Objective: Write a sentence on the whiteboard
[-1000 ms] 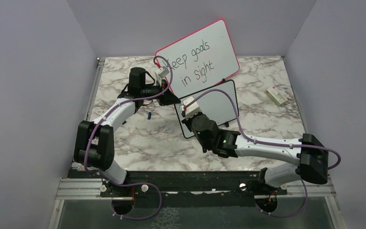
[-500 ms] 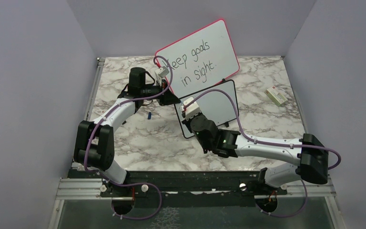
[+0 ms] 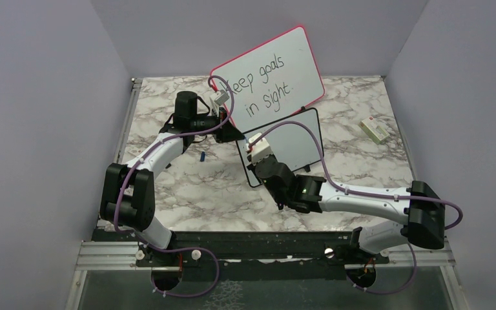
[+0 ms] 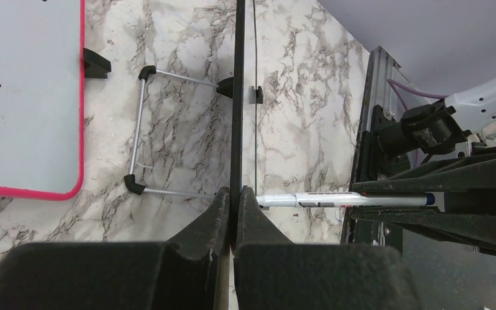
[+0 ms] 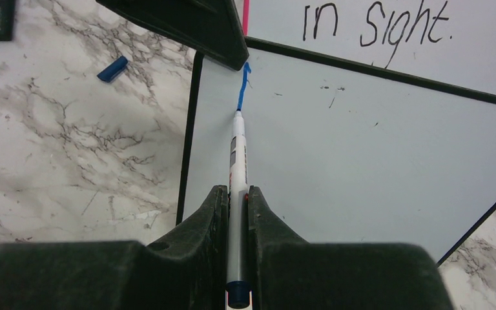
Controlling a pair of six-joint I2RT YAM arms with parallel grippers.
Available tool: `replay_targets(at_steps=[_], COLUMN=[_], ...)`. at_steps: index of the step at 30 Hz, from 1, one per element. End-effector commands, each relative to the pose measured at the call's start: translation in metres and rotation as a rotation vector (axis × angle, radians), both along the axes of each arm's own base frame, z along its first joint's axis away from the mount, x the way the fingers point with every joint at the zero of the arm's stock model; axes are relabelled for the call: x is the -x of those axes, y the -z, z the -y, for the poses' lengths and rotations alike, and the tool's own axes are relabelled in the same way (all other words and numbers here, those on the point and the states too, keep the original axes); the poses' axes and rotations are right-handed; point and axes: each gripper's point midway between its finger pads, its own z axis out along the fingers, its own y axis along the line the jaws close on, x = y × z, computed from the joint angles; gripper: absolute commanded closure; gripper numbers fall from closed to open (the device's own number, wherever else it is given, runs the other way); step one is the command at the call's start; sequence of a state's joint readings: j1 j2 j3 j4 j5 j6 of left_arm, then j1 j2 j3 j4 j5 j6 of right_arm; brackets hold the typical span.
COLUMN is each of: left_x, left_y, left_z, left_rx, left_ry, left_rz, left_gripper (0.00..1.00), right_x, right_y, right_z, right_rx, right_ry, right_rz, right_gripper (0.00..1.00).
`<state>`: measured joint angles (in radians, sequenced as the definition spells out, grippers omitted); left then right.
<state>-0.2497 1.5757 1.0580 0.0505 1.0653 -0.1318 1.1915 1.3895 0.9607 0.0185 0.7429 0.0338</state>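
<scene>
The small black-framed whiteboard [image 3: 294,145] stands upright on the table. It shows edge-on in the left wrist view [image 4: 236,97] and face-on in the right wrist view [image 5: 374,148]. My left gripper [image 4: 232,197] is shut on its upper left edge [image 3: 236,134]. My right gripper [image 5: 237,194] is shut on a white marker [image 5: 237,161] with its tip on the board. One short blue stroke [image 5: 242,87] runs up from the tip to the board's top left corner. No full words of the sentence show. The marker also shows in the left wrist view [image 4: 342,200].
The larger pink-framed board [image 3: 268,76] with black "Keep goals in sight." leans at the back. A blue marker cap [image 3: 203,156] lies on the marble left of the small board, also in the right wrist view [image 5: 112,68]. An eraser [image 3: 374,130] lies at the right.
My right arm has shifted slightly, with the marker against the board. The left arm and the board have not moved.
</scene>
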Motion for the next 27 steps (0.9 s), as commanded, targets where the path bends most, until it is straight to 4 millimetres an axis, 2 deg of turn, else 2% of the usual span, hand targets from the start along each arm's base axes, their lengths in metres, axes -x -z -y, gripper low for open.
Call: replay_targets(at_steps=[1,17,27], left_x=[0.010,0.012,0.012], left_y=[0.003,0.002,0.002], left_z=[0.001,0.001,0.001], left_rx=[-0.002,0.001,0.001], left_ry=[0.029,0.033,0.034], left_rz=[-0.022,-0.018,-0.017], left_gripper=[1.00,1.00,1.00], right_x=[0.006,0.011,0.009], right_y=[0.012,0.015,-0.022], right_z=[0.001,0.001,0.001], right_rx=[0.028,0.044,-0.089], right_ry=[-0.017,-0.038,-0.046], right_rz=[-0.057,-0.089,-0.004], right_gripper=[1.00,1.00,1.00])
